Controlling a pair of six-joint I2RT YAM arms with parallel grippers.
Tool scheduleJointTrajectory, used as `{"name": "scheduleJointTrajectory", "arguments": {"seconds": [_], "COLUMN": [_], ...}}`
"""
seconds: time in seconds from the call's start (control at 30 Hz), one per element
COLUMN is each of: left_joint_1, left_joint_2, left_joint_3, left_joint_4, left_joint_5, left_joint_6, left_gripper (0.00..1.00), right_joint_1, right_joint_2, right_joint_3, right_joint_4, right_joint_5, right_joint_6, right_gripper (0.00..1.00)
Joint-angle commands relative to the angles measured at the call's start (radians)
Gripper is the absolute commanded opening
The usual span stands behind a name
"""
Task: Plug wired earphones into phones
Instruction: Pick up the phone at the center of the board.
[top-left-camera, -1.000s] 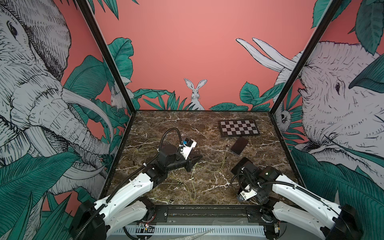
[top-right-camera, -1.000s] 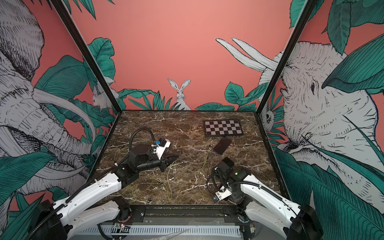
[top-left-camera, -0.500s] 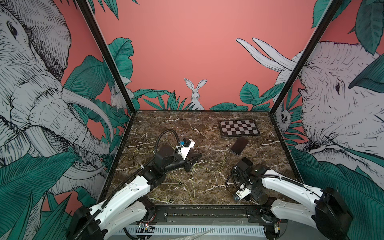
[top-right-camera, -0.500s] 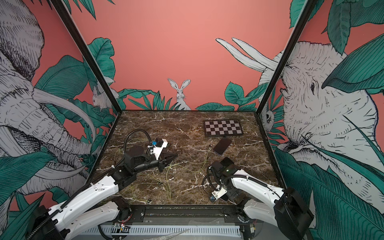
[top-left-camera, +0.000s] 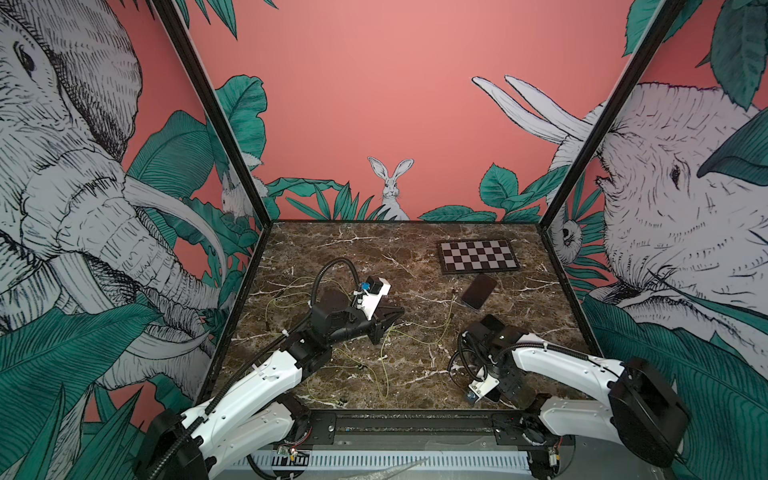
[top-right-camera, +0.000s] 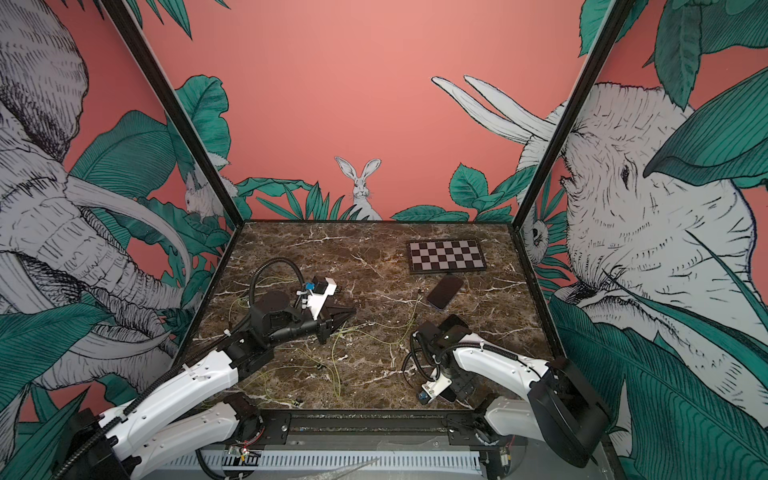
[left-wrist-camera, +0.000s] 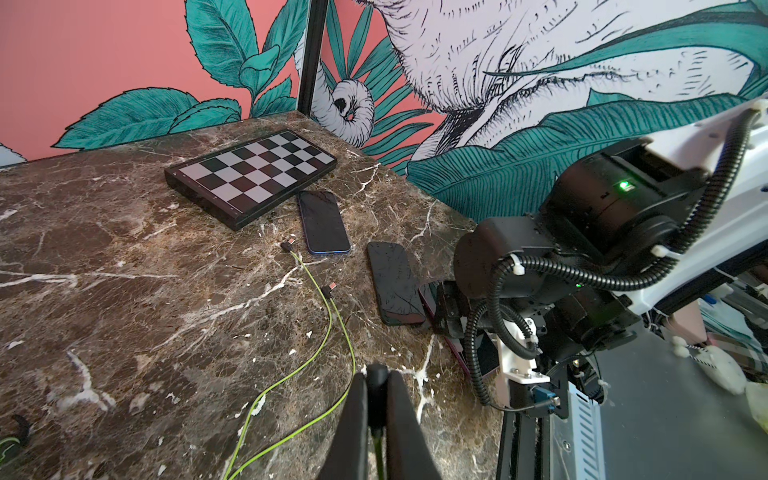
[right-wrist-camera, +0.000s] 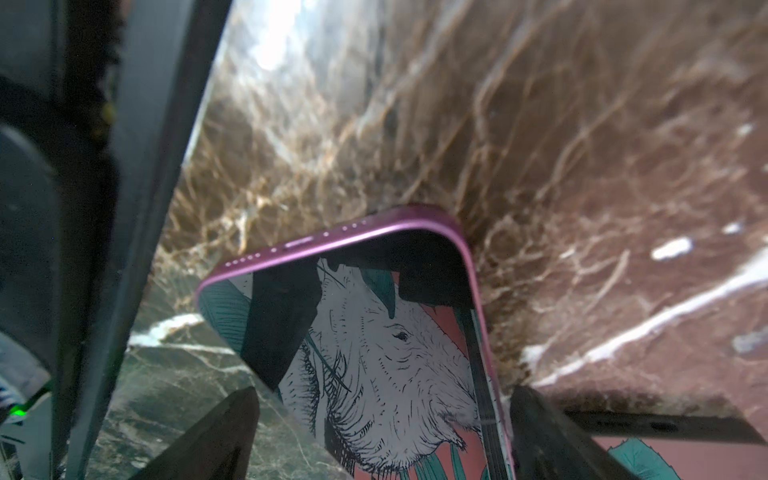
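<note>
Three phones (left-wrist-camera: 324, 222) — left fingers (left-wrist-camera: 353, 419) pinching earphones (left-wrist-camera: 376, 382).

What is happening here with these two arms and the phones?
The left claw is shut on the end of a yellow-green earphone cord, above the marble table. The right claw stands open astride a purple-edged phone. A blue-edged phone and a black phone lie flat nearby, loose plugs beside them. No phone looks plugged in yet.

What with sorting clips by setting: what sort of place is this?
Probably a robot lab test booth: left arm and right arm at a marble-look tabletop, closed in by elephant-mural walls, with a checkerboard plate.
</note>
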Motion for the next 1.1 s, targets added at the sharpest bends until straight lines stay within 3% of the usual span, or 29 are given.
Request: {"name": "scheduleJointTrajectory", "arguments": {"seconds": [0.0,0.17,0.37,0.53,0.9,1.07], "left_joint_1": [0.006,0.008,0.009,0.009,0.009,0.009], "left_joint_2": [0.005,0.001,0.002,0.011,0.023,0.016], "left_joint_3": [0.001,0.001,0.004,0.003,0.01,0.01], "left_joint_4": [0.015,0.01,0.007,0.006,0.001,0.003], "left_joint_5": [0.018,0.012,0.007,0.003,0.012,0.013], "left_joint_6": [-0.007,-0.008,-0.01,-0.011,-0.011,-0.017], "left_gripper": [0.0,0.0,0.0,0.0,0.0,0.0], "right_joint_1": [0.006,0.007,0.004,0.005,0.006,0.005], "right_joint_2": [0.018,-0.024,-0.061,-0.068,-0.005,0.026], "right_joint_3": [-0.052,-0.081,-0.12,-0.126,-0.104,-0.048], "right_joint_4": [0.057,0.076,0.069,0.061,0.078,0.063], "right_joint_5": [-0.021,-0.029,0.009,-0.015,-0.059,-0.084], "right_joint_6": [-0.053,-0.049,-0.093,-0.071,-0.036,0.03], "right_gripper": [0.95,0.89,0.96,0.86,0.83,0.75]}}
